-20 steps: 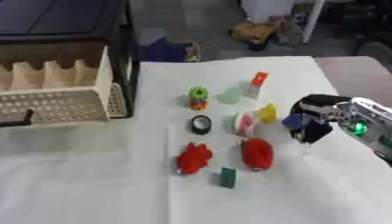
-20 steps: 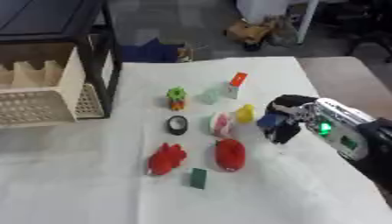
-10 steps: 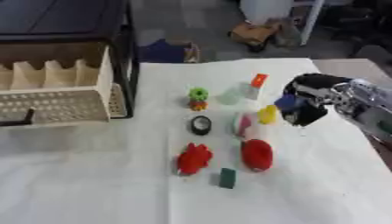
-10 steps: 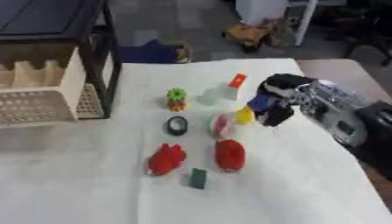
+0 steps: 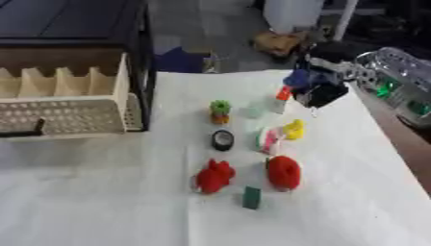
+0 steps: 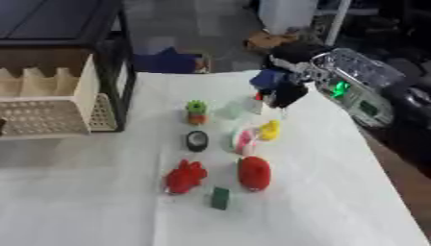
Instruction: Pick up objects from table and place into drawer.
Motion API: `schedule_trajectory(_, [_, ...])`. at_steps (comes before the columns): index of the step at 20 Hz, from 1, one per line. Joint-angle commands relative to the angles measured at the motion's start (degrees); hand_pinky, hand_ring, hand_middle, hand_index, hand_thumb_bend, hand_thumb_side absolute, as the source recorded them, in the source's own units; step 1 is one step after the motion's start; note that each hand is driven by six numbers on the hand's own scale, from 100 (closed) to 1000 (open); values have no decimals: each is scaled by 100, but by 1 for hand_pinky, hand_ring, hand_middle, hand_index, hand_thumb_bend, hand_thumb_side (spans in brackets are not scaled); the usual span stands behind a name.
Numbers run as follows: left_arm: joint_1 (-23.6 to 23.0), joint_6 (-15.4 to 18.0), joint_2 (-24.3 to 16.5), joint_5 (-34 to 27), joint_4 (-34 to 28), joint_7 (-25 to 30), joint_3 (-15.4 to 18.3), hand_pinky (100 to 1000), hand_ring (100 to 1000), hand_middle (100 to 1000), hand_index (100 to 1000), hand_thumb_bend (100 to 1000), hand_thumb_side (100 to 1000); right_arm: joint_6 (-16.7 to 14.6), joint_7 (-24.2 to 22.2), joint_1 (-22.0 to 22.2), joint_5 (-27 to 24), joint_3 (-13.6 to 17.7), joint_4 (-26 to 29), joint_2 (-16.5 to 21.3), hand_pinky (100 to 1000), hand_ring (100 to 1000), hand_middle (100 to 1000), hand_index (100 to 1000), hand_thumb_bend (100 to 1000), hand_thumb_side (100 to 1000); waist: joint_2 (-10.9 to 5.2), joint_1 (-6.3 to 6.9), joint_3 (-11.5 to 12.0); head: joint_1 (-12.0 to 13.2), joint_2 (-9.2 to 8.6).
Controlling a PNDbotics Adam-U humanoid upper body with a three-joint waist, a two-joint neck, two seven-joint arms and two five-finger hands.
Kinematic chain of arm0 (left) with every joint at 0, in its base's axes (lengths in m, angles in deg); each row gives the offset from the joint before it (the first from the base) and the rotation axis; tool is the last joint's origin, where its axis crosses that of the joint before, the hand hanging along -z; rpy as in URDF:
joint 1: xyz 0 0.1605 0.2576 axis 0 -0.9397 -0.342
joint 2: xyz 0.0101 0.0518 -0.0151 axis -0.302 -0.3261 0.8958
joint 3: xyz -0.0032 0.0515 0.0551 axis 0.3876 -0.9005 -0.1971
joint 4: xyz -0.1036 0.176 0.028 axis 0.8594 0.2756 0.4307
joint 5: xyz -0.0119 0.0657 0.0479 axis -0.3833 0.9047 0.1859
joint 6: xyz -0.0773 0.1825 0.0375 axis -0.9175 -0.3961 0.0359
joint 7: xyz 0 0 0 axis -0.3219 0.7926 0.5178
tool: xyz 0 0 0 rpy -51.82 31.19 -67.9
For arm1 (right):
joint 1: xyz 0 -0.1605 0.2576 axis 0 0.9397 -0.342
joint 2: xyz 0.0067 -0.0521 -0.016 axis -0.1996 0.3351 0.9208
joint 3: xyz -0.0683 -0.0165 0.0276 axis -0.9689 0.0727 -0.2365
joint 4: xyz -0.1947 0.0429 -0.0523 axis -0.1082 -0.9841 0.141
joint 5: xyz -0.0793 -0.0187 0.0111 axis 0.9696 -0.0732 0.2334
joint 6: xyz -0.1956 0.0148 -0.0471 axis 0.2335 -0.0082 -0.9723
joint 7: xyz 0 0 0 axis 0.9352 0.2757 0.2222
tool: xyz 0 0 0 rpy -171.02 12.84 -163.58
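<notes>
Right robot hand (image 5: 318, 85) is a dark blur, finger pose unreadable, and it covers part of the small red-and-white piece (image 5: 280, 98). The drawer (image 5: 63, 108) runs off the left edge.
</notes>
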Motion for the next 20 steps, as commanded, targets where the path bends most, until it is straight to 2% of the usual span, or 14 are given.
schedule_trajectory(1, [102,13,-179,-20,-68,11,69,100,100,100,635,309,1000,-27,-88,-300,103,20,82,-10,496,670,594,659,100,330,-135,0,-8,23,3])
schedule_trajectory(9, [120,17,-168,-40,-68,29,54,100,100,100,634,311,1000,-130,-260,-1030,273,-25,-14,-531,490,654,589,660,100,321,-190,-8,-5,16,-8])
schedule_trajectory(16, [172,6,-144,-63,-68,69,35,100,100,100,633,311,1000,-146,-477,-1760,309,-27,-604,-1213,489,647,587,661,100,320,-229,-24,4,3,17])
schedule_trajectory(17, [181,5,-141,-65,-68,76,30,100,100,100,633,310,1000,-166,-493,-1855,339,-28,-682,-1298,489,648,588,661,100,443,-233,-28,4,-6,23])
schedule_trajectory(18, [191,3,-136,-67,-68,81,27,100,100,100,633,311,1000,-178,-509,-1943,362,-25,-766,-1382,490,649,588,662,100,319,-238,-33,4,-12,27])
schedule_trajectory(20, [210,1,-128,-73,-68,88,22,100,100,100,633,311,1000,-205,-554,-2117,410,-26,-946,-1551,489,649,588,661,100,318,-247,-44,3,-21,32])
